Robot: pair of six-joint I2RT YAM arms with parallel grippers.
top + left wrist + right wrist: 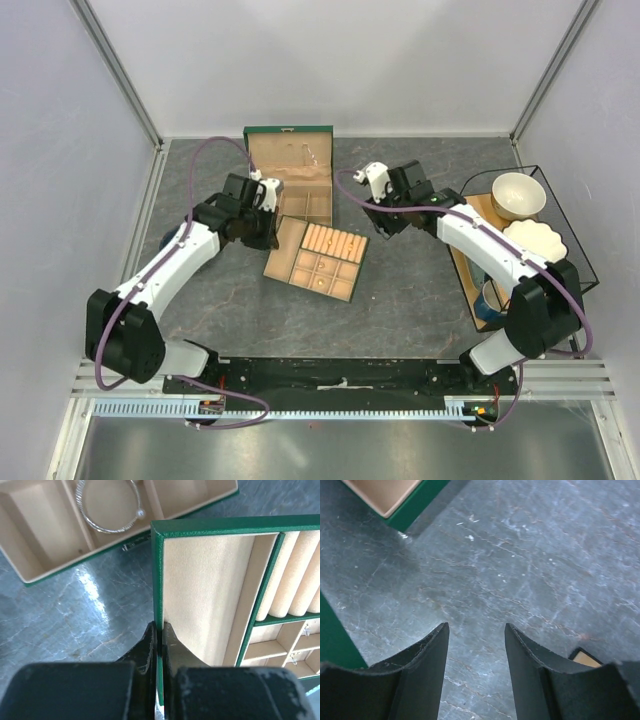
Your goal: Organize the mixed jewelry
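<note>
From above: left end effector [266, 208] at the left wall of the compartmented tray [315, 262], green box [290, 172] just behind it. Right end effector [385, 215] over bare tabletop [400, 290], apart from both. Best to carry the tray flat and slowly, without tilt, to keep small pieces in their cells.

Left wrist: clamped shut on the tray's green wall, one finger on each side. Silver bangle [106, 530] lying in a compartment of the box. Tiny glints [308, 626] in the tray's small cells, possibly rings, too small to confirm.

Right wrist: spread fairly wide, holding nothing, touching nothing, above the tabletop near the box corner.
</note>
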